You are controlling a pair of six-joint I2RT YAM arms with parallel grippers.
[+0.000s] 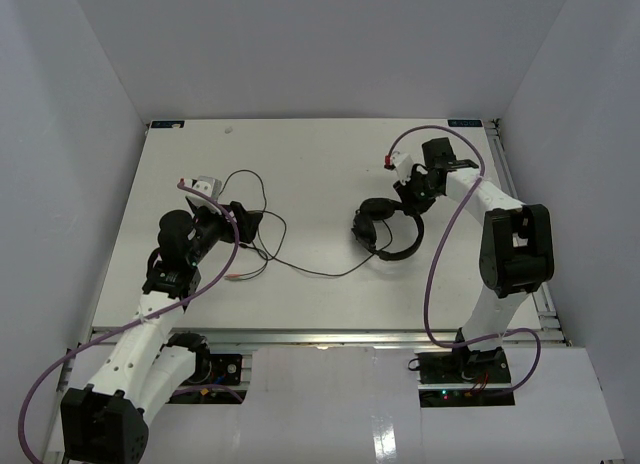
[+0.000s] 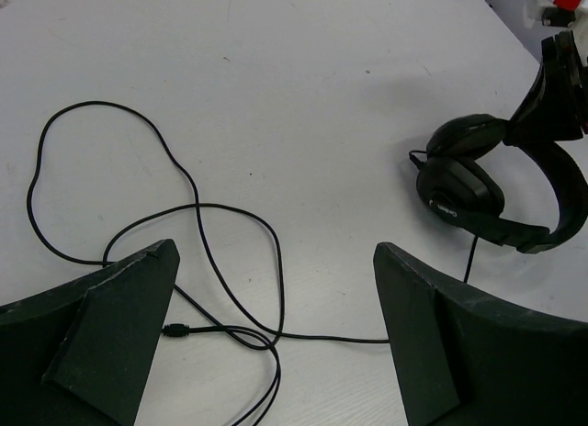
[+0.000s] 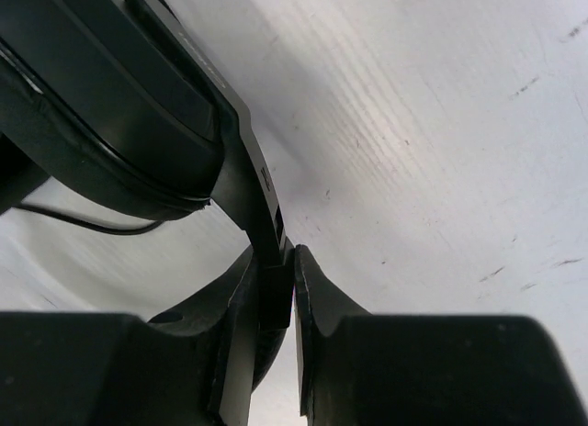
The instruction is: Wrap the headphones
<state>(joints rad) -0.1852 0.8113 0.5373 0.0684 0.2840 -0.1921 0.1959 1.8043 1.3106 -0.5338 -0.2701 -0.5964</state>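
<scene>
The black headphones [image 1: 385, 232] lie right of the table's middle, earcups to the left. My right gripper [image 1: 410, 191] is shut on the headband [image 3: 241, 164], which is pinched between the jaws in the right wrist view [image 3: 277, 277]; an earcup [image 3: 101, 123] fills the upper left there. The thin black cable [image 1: 320, 273] runs left from the headphones into loose loops [image 2: 197, 210] on the table. Its reddish plug [image 1: 232, 277] lies near the left arm. My left gripper [image 1: 243, 224] is open well above the loops [image 2: 276, 325], with cable showing between its fingers [image 2: 110, 325] only in the left wrist view. The headphones also show in the left wrist view [image 2: 469, 183].
White walls enclose the table on three sides. An aluminium rail [image 1: 320, 334] runs along the near edge. Thick purple arm cables [image 1: 432, 274] hang by both arms. A small black in-line piece [image 2: 175, 330] on the cable shows beside my left finger in the left wrist view.
</scene>
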